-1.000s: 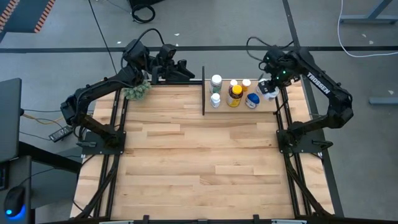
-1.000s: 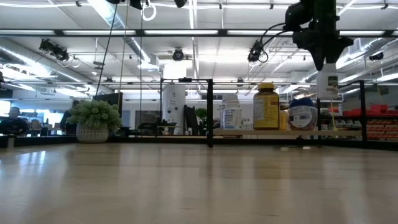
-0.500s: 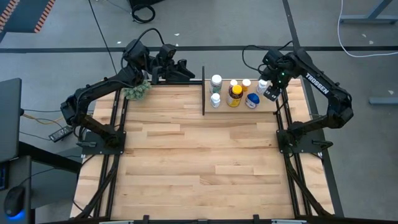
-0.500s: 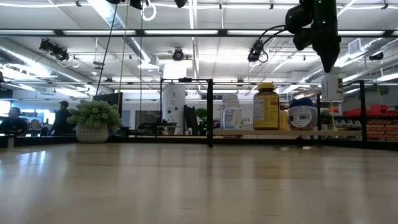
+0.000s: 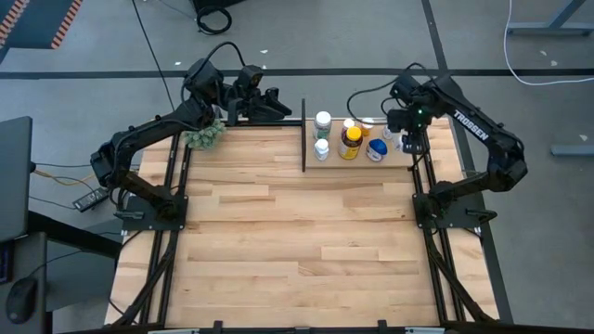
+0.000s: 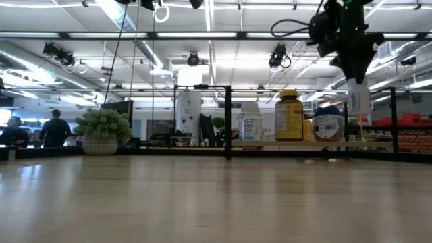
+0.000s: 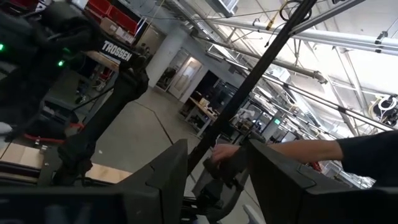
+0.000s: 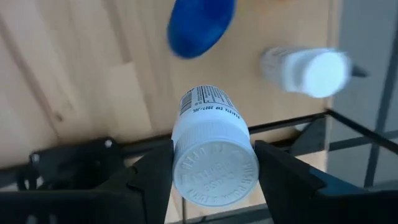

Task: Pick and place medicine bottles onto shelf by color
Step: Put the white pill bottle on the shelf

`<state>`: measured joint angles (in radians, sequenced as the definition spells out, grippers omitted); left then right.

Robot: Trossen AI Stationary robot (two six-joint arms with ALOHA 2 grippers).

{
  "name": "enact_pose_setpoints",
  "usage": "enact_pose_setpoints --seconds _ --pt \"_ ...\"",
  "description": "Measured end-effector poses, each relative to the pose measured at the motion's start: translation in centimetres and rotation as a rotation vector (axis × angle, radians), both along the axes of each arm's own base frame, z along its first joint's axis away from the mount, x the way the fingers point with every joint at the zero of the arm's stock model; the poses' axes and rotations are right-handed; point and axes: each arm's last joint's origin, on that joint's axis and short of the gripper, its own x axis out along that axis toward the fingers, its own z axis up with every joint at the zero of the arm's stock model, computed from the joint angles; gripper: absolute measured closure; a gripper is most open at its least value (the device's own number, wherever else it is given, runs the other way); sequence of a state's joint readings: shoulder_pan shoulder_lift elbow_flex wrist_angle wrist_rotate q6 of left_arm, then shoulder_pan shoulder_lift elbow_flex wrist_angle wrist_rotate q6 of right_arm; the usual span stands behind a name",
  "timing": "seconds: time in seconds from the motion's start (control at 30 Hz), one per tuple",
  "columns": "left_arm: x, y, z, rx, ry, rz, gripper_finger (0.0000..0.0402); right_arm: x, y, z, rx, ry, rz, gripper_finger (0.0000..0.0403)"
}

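Your right end effector grips a white-capped bottle above the shelf, near its right end. Beneath it stand a blue-lidded bottle and another white-capped one. Your left end effector, fingers parted, waits left of the shelf.

Bright even overhead strip lighting, soft faint shadows, low-view tabletop foreground blurred, blue lid smeared
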<state>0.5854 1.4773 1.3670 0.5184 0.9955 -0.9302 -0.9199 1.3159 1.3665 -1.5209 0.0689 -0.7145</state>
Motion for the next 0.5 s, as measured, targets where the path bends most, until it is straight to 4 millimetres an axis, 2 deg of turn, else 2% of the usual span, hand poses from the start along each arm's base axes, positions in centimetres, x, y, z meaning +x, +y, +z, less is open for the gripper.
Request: enact_pose_setpoints --seconds 0.27,0.5 --pt "0.0 0.0 0.0 -0.001 0.000 0.000 0.0230 0.5 1.2 -4.2 0.115 0.105 0.098 0.0189" --pt "0.1 0.1 -0.3 -0.014 0.024 0.000 0.0230 1.6 0.6 -4.9 0.018 0.040 0.099 0.0188"
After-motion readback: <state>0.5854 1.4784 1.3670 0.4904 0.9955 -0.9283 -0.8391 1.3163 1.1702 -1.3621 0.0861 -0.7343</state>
